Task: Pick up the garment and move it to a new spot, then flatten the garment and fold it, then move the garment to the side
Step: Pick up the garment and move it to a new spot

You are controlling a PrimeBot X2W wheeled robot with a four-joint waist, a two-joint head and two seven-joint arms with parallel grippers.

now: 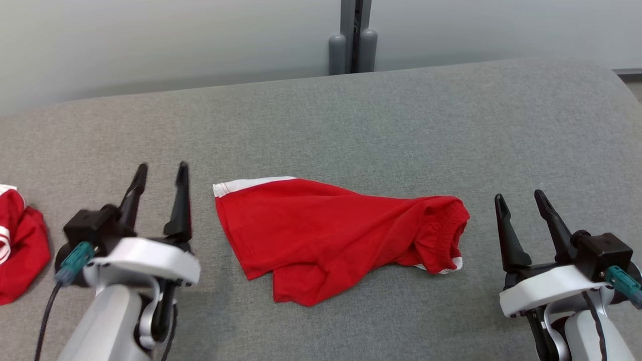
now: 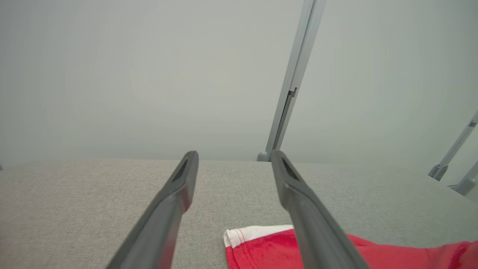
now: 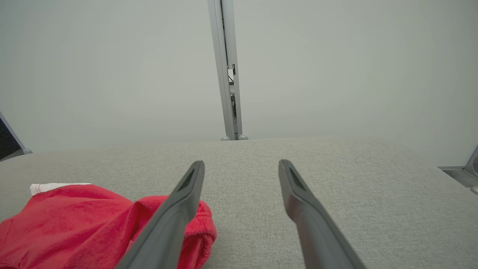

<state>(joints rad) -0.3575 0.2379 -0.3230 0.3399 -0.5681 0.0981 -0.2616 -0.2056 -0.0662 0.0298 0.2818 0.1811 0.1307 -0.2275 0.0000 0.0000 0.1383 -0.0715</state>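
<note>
**Task item.** Red knit garment with a white band (image 1: 331, 235) lies on the bench (image 1: 401, 125), about mid-width and nearer the near edge than the far one, between the two arms. It is apart from both arms.
- Mostly spread flat, with soft diagonal creases.
- Outline is roughly triangular, widest at the left.
- The far-left corner carries a white hem band (image 1: 251, 184) with a line of red stitching.
- The right end bunches into a gathered, ribbed elastic waistband (image 1: 446, 220), with a sliver of white showing beneath it.
- A folded flap hangs toward the near edge.

In the left wrist view the white-banded corner (image 2: 257, 233) shows low, partly behind one finger. In the right wrist view the bunched waistband end (image 3: 201, 228) sits partly behind one finger.

**Left jaws.** Two long dark tapered fingers (image 1: 180, 200) are spread wide and hold nothing. They sit just left of the garment's white-banded corner, above bare bench.

**Right jaws.** Fingers (image 1: 509, 235) are likewise fully apart and empty, to the right of the waistband end with a gap of bench between.

**Surroundings.**
- The bench is covered in grey woven fabric with a fine matte weave, and its far right corner is rounded.
- A crumpled red cloth with white stripes (image 1: 20, 250) lies at the far left edge, left of the left arm.
- Behind the far edge stands a grey metal post with two rounded cylindrical feet (image 1: 353, 45).
- The post stands against a plain pale wall (image 1: 150, 40).
</note>
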